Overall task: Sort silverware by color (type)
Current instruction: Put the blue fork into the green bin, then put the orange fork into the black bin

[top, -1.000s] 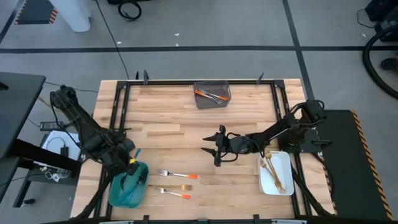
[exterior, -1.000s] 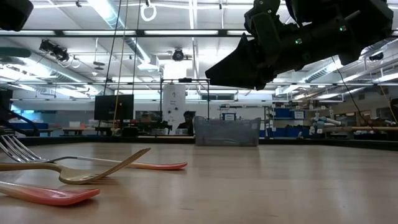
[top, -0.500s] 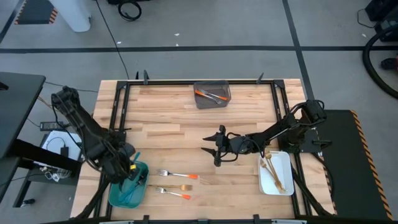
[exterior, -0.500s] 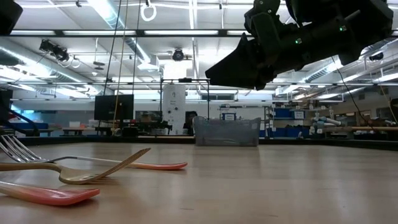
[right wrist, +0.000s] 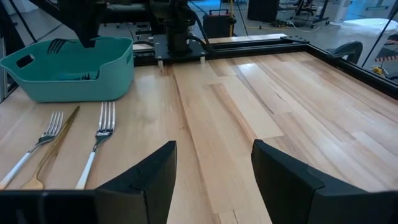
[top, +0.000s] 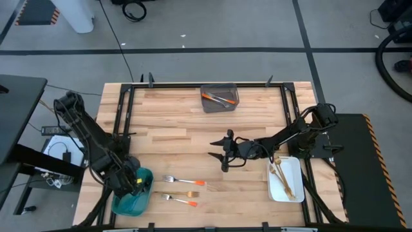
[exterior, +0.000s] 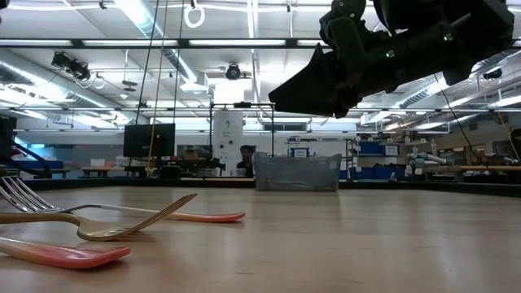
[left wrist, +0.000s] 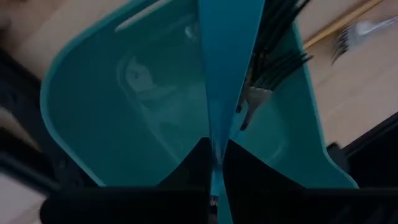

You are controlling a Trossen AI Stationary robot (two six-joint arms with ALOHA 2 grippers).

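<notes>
My left gripper [top: 125, 181] is over the teal bin [top: 143, 196] at the near left corner, shut on a blue-handled utensil [left wrist: 227, 74]; which type, I cannot tell. Dark-looking forks [left wrist: 277, 59] lie in that bin. On the table right of it lie two orange-handled forks [top: 183, 181] [top: 181, 201] and a gold piece [top: 187, 194] between them. My right gripper [top: 223, 158] hovers open above mid-table, touching nothing. The grey bin [top: 219, 98] holds orange-handled pieces. The white tray [top: 293, 169] holds gold ones. My left gripper pinches the blue utensil's flat handle [left wrist: 216, 140] between its two fingers. The fingers point down into the teal bin [left wrist: 93, 112], and the handle runs on from them along their line. The utensil's far end is cut off by the picture's edge.
The grey bin stands at the far edge, mid-table. The white tray sits near the right edge. Black rails frame the tabletop. Bare wood lies between the right gripper and the grey bin. In the low view the forks [exterior: 98, 224] lie near the camera, left.
My left gripper has moved toward the near edge, from beside the teal bin's far rim to over the bin, staying shut on the blue utensil.
</notes>
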